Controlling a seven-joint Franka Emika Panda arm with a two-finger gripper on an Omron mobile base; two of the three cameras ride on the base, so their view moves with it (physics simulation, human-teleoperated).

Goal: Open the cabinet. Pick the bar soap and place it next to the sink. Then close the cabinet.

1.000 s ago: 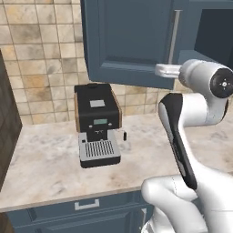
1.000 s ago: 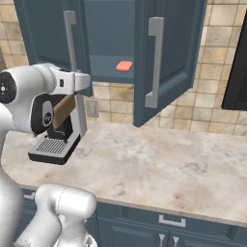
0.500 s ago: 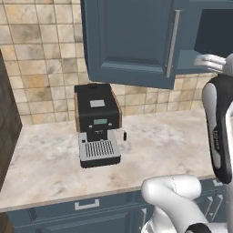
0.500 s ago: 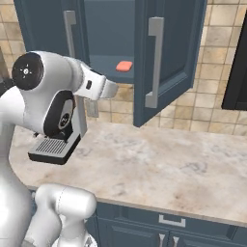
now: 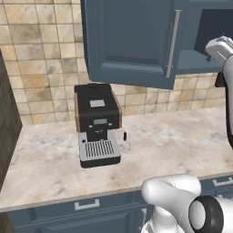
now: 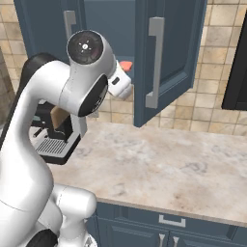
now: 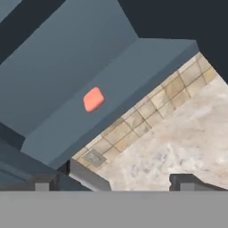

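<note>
Hand view first — we see the gripper (image 7: 115, 182) with its two dark finger tips (image 7: 44, 182) spread wide apart at the bottom edge, nothing between them. Ahead of it we see the open cabinet (image 7: 80, 71), and the bar soap (image 7: 93, 99) lies on the cabinet's bottom shelf, a small salmon-pink block well apart from the tips. Below the shelf edge we see the tan tile wall (image 7: 133, 122) with a grey outlet plate (image 7: 94, 157), then the marbled counter (image 7: 187, 133).

From the right base view we see the white arm (image 6: 72, 106) raised in front of the cabinet (image 6: 169, 58), its hand pointing toward the open compartment. The soap (image 6: 126, 65) peeks out just past the hand, inside the cabinet, partly hidden. One door hangs open toward us with its long silver handle (image 6: 154, 62) upright. Behind the arm we see the coffee machine (image 6: 50, 140) on the counter (image 6: 164, 169).

In the left base view we see the open door (image 5: 132, 41) swung out over the coffee machine (image 5: 97, 123), which stands against the tile wall — the arm's end (image 5: 220, 50) shows at the right edge, level with the cabinet opening. We can't see the soap from this side.
</note>
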